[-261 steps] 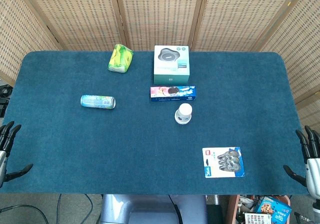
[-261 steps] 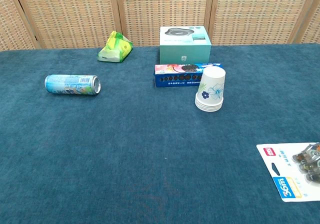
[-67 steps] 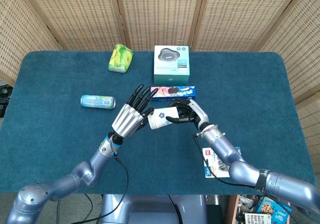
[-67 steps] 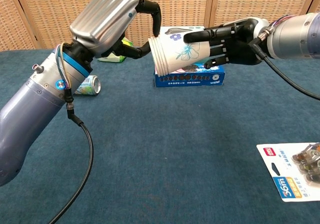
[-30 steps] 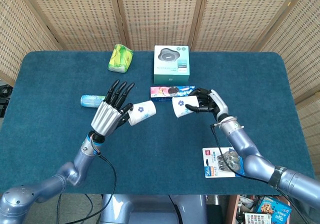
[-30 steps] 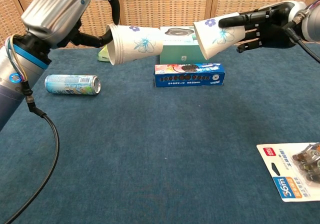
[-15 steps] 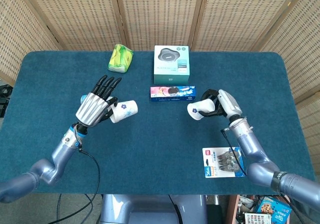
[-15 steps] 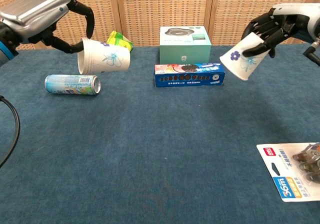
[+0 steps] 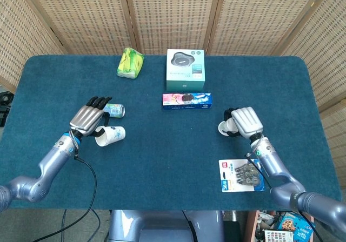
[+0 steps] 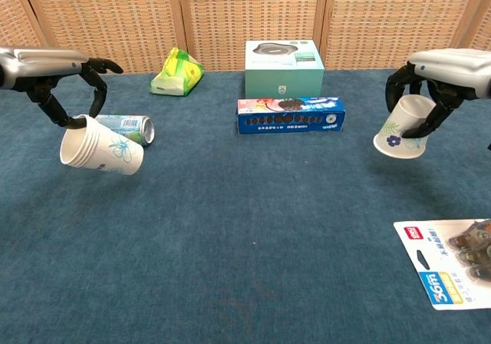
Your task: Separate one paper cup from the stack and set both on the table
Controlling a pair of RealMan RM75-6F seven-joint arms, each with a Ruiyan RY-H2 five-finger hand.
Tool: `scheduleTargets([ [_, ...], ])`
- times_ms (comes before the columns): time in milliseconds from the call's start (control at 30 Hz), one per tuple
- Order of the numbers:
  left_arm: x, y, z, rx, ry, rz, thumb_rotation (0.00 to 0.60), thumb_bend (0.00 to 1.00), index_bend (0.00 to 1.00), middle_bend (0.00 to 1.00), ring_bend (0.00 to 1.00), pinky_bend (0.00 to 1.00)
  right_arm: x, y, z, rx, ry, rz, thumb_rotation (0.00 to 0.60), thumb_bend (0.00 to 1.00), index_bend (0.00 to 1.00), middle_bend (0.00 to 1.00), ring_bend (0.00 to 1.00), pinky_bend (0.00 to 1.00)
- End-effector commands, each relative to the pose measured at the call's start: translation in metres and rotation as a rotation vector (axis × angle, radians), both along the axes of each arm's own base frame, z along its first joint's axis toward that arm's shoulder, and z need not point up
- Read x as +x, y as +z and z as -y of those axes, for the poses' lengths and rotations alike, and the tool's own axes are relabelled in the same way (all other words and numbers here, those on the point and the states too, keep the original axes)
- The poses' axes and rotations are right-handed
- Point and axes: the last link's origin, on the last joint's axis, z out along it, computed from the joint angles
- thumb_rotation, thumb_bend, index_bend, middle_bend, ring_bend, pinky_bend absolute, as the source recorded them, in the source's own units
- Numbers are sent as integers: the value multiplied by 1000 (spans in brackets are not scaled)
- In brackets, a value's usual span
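My left hand (image 9: 90, 119) (image 10: 57, 79) holds the white flower-printed cup stack (image 9: 110, 135) (image 10: 101, 153) tilted, mouth toward the left, just above the blue table (image 9: 162, 161) and in front of a lying can. At the right, my right hand (image 9: 244, 121) (image 10: 443, 74) grips a single paper cup (image 9: 225, 127) (image 10: 402, 131), mouth down and tilted, close to the cloth. Whether either cup touches the table I cannot tell.
A drink can (image 9: 114, 109) (image 10: 129, 127) lies behind the left cup. A blue biscuit box (image 9: 186, 100) (image 10: 291, 114) and a teal box (image 9: 185, 69) (image 10: 284, 59) sit mid-table, a green-yellow packet (image 9: 130, 62) (image 10: 178, 72) at the back, a blister card (image 9: 241, 175) (image 10: 453, 262) near the right front edge.
Both hands have spread further apart and dropped toward the table: the left with the stack down to the left, the right with the single cup down to the right, now mouth down.
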Motion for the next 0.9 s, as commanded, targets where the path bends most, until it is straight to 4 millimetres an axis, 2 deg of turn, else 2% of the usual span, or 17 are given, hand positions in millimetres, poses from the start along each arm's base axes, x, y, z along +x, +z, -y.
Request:
scheduleTargets([
  [33, 3, -2, -3, -25, 18, -27, 600, 562, 719, 0, 0, 0, -3, -1, -2, -6, 23, -47, 600, 498, 554, 612, 531, 685],
  [67, 3, -3, -3, -24, 21, -31, 600, 562, 679, 0, 0, 0, -4, -1, -2, -7, 29, -59, 600, 479, 532, 574, 527, 667],
  [133, 2, -4, -5, -20, 31, -36, 600, 562, 481, 0, 0, 0, -6, -1, -3, -3, 41, -89, 600, 345, 392, 423, 464, 565],
  [200, 3, -8, -8, -16, 59, -22, 600, 562, 115, 0, 0, 0, -9, 1, -6, 4, 49, -138, 600, 123, 158, 184, 277, 360],
  [233, 4, -8, -9, -15, 66, -18, 600, 562, 47, 0, 0, 0, -8, 2, -8, 0, 53, -144, 600, 60, 85, 100, 189, 277],
  [267, 5, -8, -9, -14, 70, -15, 600, 561, 3, 0, 0, 0, -7, 4, -9, -5, 55, -146, 600, 34, 55, 63, 146, 236],
  [333, 7, -8, -9, -8, 74, -1, 600, 557, 0, 0, 0, 0, -4, 8, -13, -18, 61, -146, 600, 4, 21, 10, 84, 173],
  [467, 12, -2, -7, 11, 65, 32, 600, 553, 0, 0, 0, 0, -1, 19, -23, -35, 69, -124, 600, 1, 20, 2, 71, 145],
  [633, 15, 16, -1, 60, 53, 87, 600, 548, 0, 0, 0, 0, -4, 36, -41, -66, 73, -86, 600, 0, 20, 2, 61, 104],
  [667, 14, 20, 1, 71, 53, 94, 600, 527, 0, 0, 0, 0, -5, 39, -45, -72, 73, -80, 600, 0, 20, 2, 59, 99],
  [733, 12, 28, 5, 96, 54, 110, 600, 408, 0, 0, 0, 0, -9, 46, -52, -85, 74, -70, 600, 0, 20, 2, 54, 85],
  [800, 5, 41, 13, 132, 61, 115, 600, 246, 0, 0, 0, 0, -16, 54, -62, -105, 71, -54, 600, 0, 20, 3, 43, 68],
  [900, -13, 63, 33, 196, 106, 127, 600, 176, 0, 0, 0, 0, -32, 68, -82, -144, 66, -30, 600, 0, 20, 1, 20, 41],
])
